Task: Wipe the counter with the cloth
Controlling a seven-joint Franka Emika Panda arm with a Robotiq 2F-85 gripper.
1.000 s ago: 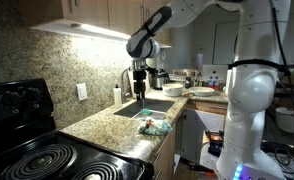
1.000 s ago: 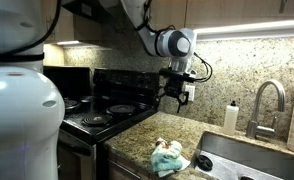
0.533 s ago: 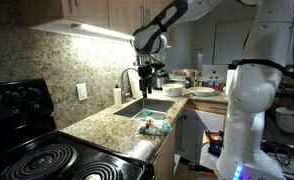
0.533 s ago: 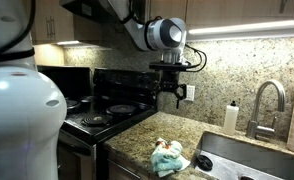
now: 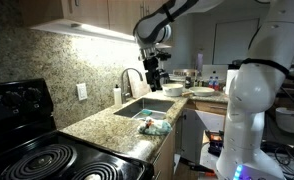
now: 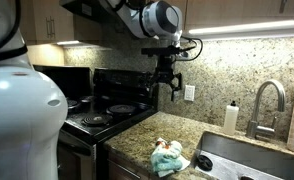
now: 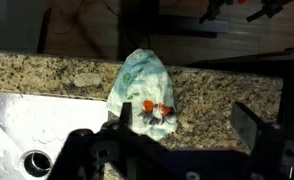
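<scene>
The cloth is a whitish and teal rag lying crumpled on the speckled granite counter, near its front edge and beside the sink. In the wrist view the cloth shows small red-orange marks at its near end. My gripper hangs high above the counter, well clear of the cloth. Its jaws are open with nothing between them. In the wrist view the gripper frames bare counter just right of the cloth.
A steel sink with a faucet lies beside the cloth. The black stovetop is at the counter's other end. A white pot and pan and a soap bottle stand further along.
The gripper has risen away from the counter, still open. The cloth has not moved.
</scene>
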